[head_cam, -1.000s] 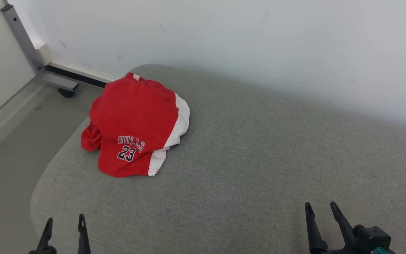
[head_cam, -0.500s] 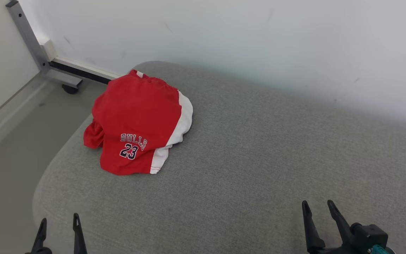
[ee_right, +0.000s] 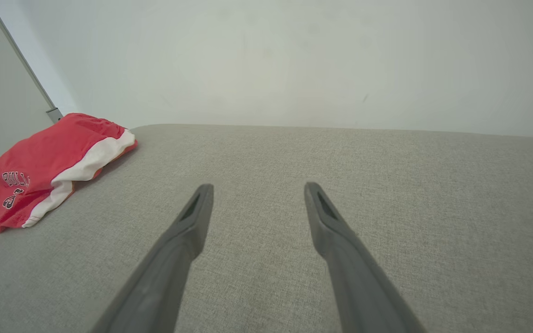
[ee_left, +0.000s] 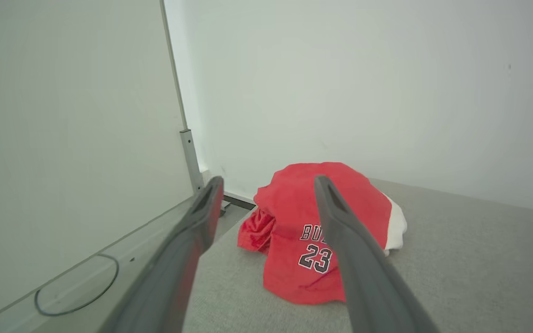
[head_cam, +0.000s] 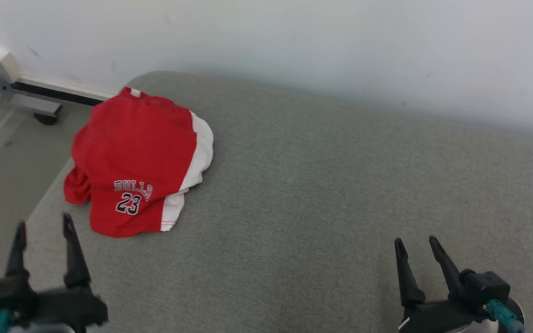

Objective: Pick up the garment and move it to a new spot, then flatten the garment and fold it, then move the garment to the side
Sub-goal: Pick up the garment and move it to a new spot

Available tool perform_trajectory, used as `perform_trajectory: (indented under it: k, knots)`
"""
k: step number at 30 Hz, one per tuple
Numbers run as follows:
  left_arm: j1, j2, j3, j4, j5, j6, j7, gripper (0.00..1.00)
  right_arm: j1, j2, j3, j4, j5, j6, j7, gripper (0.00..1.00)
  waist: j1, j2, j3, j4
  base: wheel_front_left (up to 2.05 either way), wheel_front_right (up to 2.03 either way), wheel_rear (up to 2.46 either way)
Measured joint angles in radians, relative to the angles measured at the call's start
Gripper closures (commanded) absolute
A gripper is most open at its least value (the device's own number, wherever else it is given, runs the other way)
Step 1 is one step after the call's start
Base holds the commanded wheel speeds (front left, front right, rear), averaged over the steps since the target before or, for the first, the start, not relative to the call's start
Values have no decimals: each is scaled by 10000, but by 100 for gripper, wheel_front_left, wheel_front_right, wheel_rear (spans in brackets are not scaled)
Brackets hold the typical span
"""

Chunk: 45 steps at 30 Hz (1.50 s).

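Though poised with left tool [head_cam: 43, 221] and right tool [head_cam: 415, 240] open and empty at the lower corners, yet to lift, flatten, fold or shift the garment [head_cam: 132, 152] crumpled at upper left.

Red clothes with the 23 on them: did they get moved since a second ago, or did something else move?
The left gripper reached forward toward the red garment, open and not touching it yet. The right gripper crept forward a little, open and empty. The whole picture slid left only because the head view swung. The red garment stays crumpled at the same corner of the grey cushion.
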Motion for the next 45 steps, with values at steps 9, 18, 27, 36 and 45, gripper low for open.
perform_trajectory:
  k: [9,18,27,36,45]
  knots:
    - [-2037,690,650,194,-435,-96,104,0,-585,-2,-255,-370,-257,0,54,0,0,0,754,-792,0,0,0]
    - [-3807,1509,1179,1064,-830,-291,428,0,-1055,-33,-385,-872,-407,0,98,0,2,1,1845,-1684,0,0,0]
    - [-5565,2222,1306,2652,-1250,-717,880,0,-1370,-123,-435,-1289,-408,0,104,0,3,2,2909,-2459,0,0,0]
    - [-6526,2621,1057,4443,-1304,-989,1461,0,-1492,-134,-497,-1484,-407,0,104,0,1,1,3639,-2964,0,0,0]
    - [-7052,2754,696,6738,-1482,-1346,2589,0,-1645,-119,-474,-1605,-407,0,153,0,0,2,3854,-3109,0,0,0]
